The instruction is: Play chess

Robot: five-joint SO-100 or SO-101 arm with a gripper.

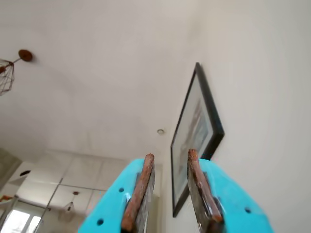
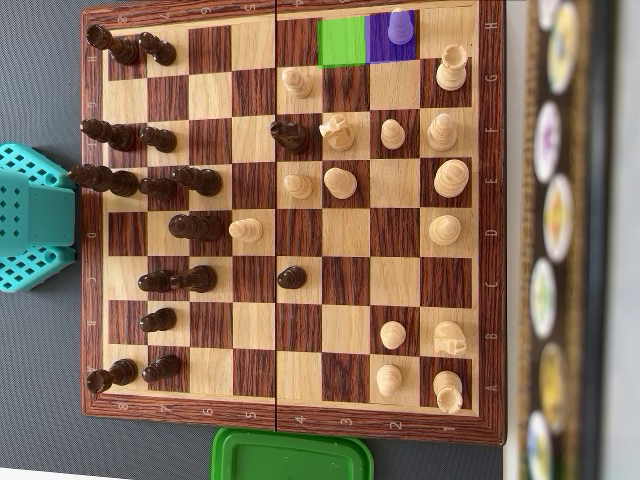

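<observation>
Fingers of the gripper stand narrowly apart, empty, aimed at ceiling and a picture frame. Overhead, the tinted pawn sits on the purple square beside the green square; descend squarely over its head, clear of neighbours on the chessboard.

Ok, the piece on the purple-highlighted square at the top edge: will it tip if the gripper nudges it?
Probably. The piece on the purple square looks tall over a narrow base, so a high nudge may topple it. It looks like light wood, easily lifted. The smooth board might let it slide.
</observation>
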